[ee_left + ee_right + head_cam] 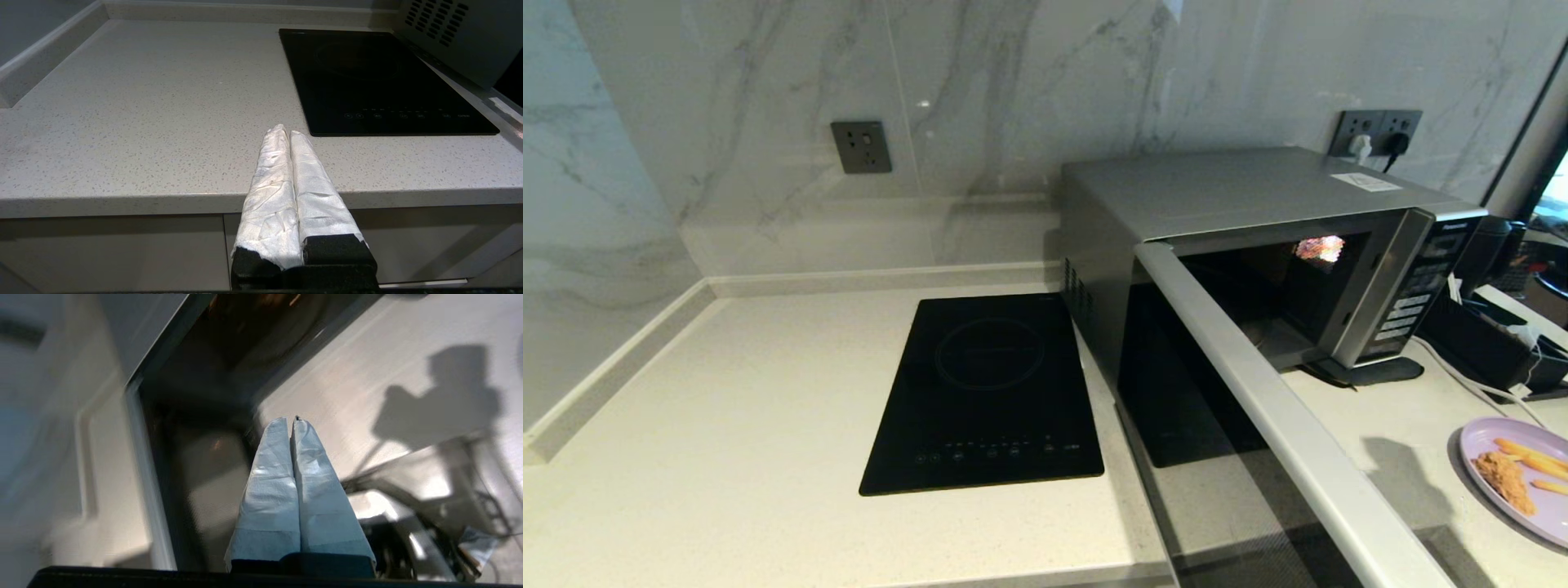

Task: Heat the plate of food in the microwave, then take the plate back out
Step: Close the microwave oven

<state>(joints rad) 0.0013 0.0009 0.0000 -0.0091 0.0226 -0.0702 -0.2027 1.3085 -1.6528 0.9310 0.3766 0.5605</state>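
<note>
The silver-grey microwave (1241, 196) stands on the counter at the right with its door (1258, 392) swung wide open toward me and its dark cavity (1258, 286) holding no plate. The lilac plate of food (1515, 474) lies on the counter at the far right, in front of the microwave. Neither gripper shows in the head view. My left gripper (288, 132) is shut and empty, hovering off the counter's front edge left of the hob. My right gripper (291, 421) is shut and empty, near the open door (147, 469) and the dark cavity (245, 339).
A flat black induction hob (988, 392) is set into the counter left of the microwave. Cables and a dark box (1494, 343) lie right of the microwave. A marble wall with sockets (861, 147) backs the counter. The counter's front edge (122, 200) runs below the left gripper.
</note>
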